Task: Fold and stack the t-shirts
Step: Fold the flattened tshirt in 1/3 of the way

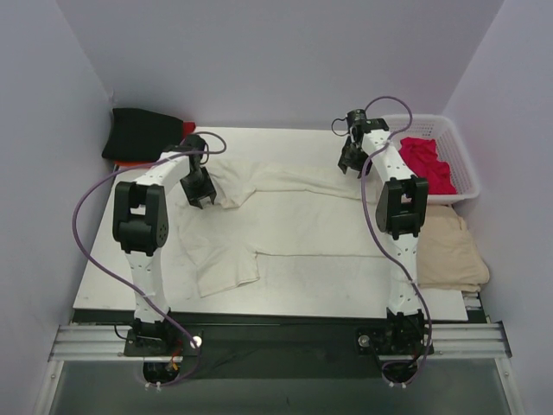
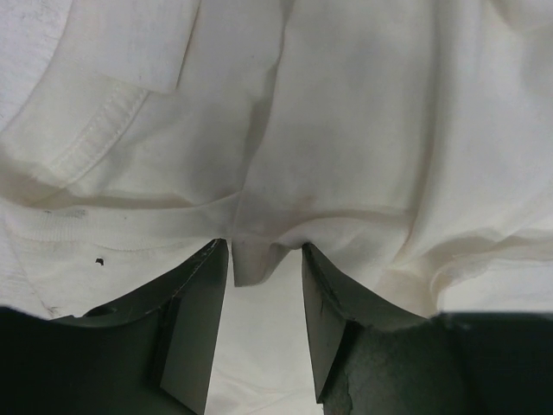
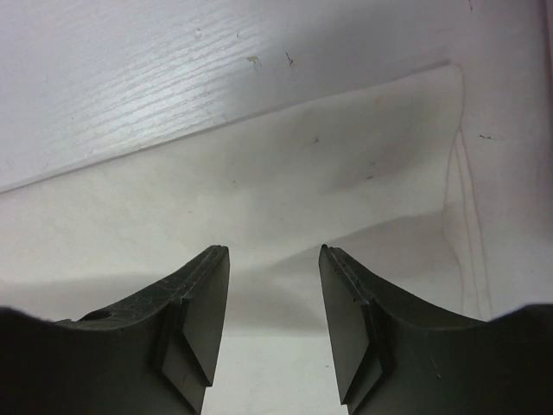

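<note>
We saw the cream-white t-shirt (image 1: 294, 216) spread across the worktop (image 1: 346, 298); our left end effector (image 2: 263, 246) straddled a fold, grip unclear; our right end effector (image 3: 273, 251) stood open over its edge

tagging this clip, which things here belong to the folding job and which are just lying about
Job:
- white shirt, spread out in the middle
- black shirt, far left corner
- red shirt, in the basket

Lying about:
- basket, far right
- tan cloth, at the right edge; may be another shirt, cannot tell
</note>
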